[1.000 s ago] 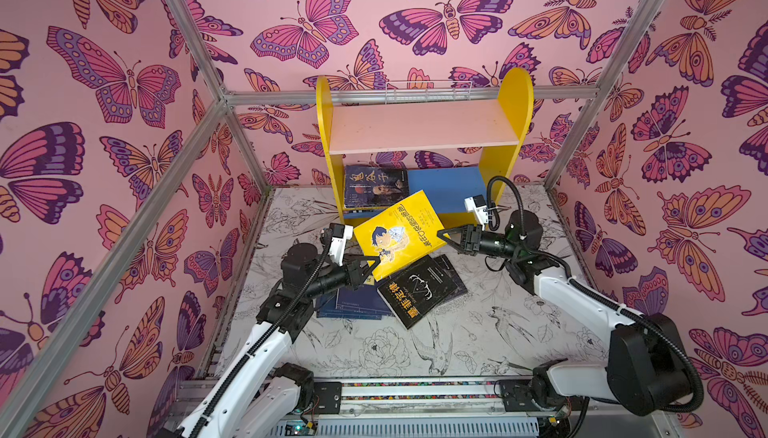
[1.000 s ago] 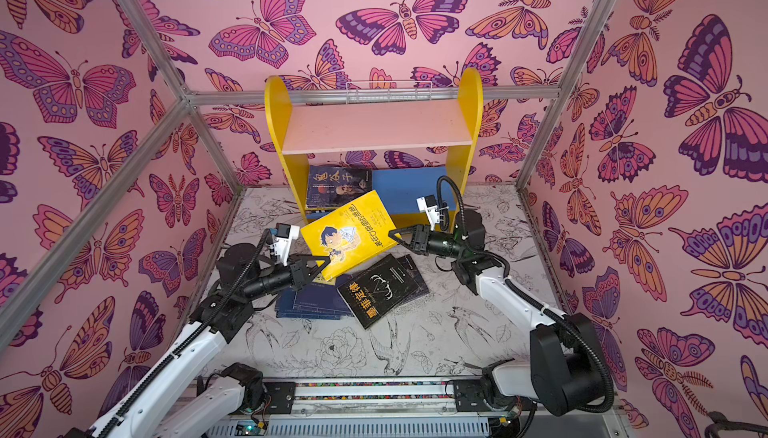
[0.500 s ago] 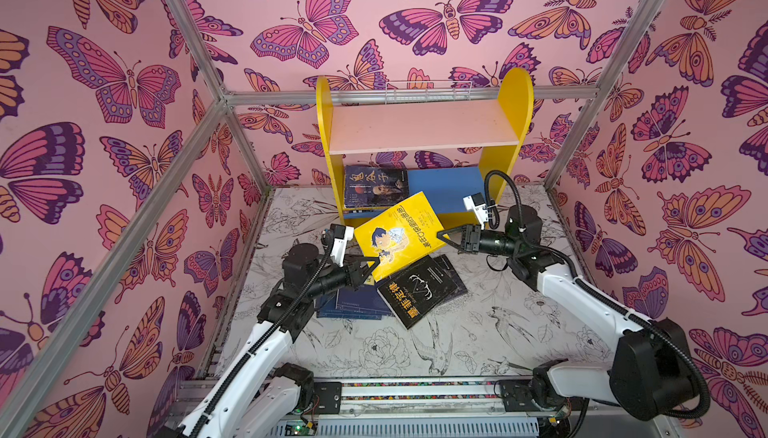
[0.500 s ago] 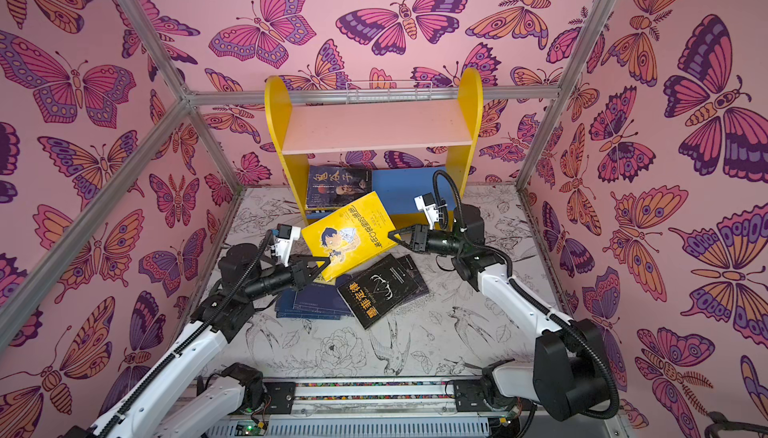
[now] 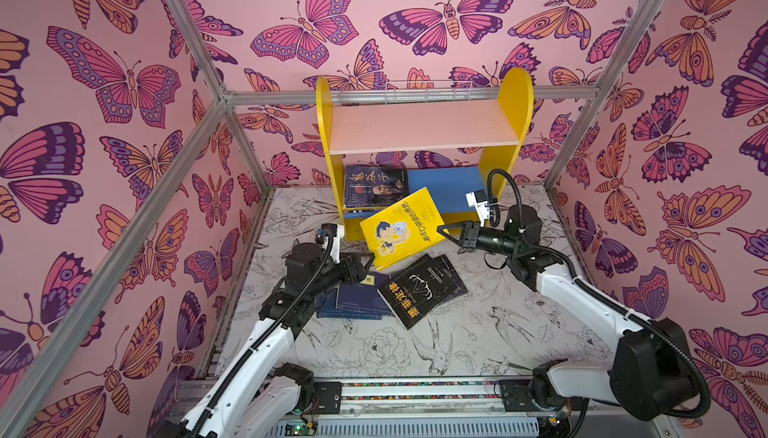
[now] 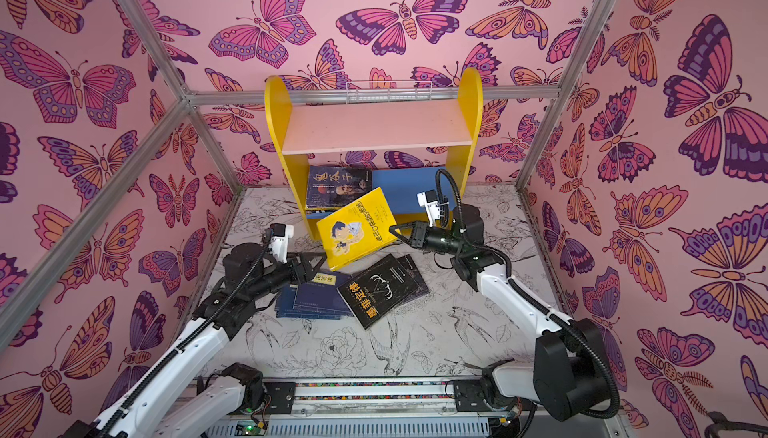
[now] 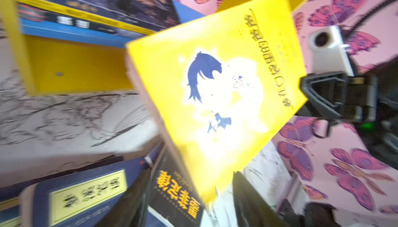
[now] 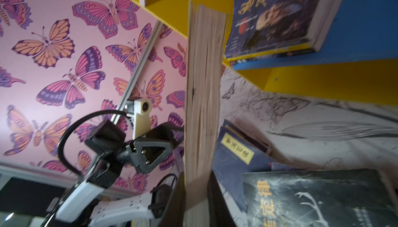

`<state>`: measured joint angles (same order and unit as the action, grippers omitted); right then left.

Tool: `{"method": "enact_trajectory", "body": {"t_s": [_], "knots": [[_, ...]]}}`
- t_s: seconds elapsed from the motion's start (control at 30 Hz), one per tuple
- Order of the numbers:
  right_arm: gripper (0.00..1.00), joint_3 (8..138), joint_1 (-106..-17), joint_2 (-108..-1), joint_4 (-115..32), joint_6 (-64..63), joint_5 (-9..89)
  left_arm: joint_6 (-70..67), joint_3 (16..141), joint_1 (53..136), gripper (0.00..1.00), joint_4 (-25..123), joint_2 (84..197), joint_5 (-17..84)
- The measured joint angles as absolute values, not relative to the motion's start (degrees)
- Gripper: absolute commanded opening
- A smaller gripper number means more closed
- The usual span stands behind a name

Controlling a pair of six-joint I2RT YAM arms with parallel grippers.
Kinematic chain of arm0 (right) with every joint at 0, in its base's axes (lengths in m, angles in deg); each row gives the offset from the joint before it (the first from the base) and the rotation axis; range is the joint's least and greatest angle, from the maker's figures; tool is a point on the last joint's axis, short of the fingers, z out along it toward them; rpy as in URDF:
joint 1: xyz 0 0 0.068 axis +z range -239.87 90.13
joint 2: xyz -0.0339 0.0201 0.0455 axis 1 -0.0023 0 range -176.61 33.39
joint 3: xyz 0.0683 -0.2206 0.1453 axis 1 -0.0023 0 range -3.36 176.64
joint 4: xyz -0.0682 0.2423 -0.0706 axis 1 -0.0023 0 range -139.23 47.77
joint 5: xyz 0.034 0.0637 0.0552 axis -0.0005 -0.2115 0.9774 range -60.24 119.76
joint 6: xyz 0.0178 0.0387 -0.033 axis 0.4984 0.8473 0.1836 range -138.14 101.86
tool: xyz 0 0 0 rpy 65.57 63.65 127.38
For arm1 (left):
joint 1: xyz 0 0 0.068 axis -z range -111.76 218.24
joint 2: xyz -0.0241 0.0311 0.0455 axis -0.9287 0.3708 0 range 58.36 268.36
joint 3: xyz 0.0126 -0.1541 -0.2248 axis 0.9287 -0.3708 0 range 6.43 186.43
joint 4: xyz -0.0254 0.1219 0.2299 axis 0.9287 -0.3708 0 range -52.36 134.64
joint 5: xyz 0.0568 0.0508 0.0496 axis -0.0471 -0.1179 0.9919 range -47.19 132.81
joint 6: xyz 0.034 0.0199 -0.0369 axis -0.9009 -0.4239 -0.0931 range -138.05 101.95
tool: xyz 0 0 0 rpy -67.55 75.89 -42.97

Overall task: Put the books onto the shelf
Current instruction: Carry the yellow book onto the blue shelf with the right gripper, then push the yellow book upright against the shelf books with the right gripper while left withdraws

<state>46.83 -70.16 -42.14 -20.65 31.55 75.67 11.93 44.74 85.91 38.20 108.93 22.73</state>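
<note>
Yellow cartoon-boy book (image 5: 401, 228): held tilted in the air in front of the shelf (image 5: 419, 126), above the worktop (image 5: 478, 332), apparently mid-handover between the arms.
Right gripper (image 5: 441, 230): fingers clamped on the book's right edge, carrying it; the right wrist view shows the page block pinched between them.
Left gripper (image 6: 319, 259): fingers parted at the book's lower left corner; any contact is hard to judge through the wrist-view blur.
Lower blue board: the dark face-and-calligraphy book (image 5: 376, 186) already lies there on a small stack.
Left to shelve: black book (image 5: 422, 290) and navy books (image 5: 353, 300), flat on the worktop.
</note>
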Motion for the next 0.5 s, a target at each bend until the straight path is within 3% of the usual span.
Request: {"method": "enact_trajectory", "body": {"t_s": [0.27,0.5], "knots": [[0.0,47.0,-70.5,-47.2,-8.2,36.5,62.6,19.9,43.3,84.7,0.66,28.8,106.6,44.9],[0.0,52.3,-70.4,-55.9,-1.4,42.0,58.4,21.8,42.5,84.3,0.66,24.4,104.7,51.9]]}}
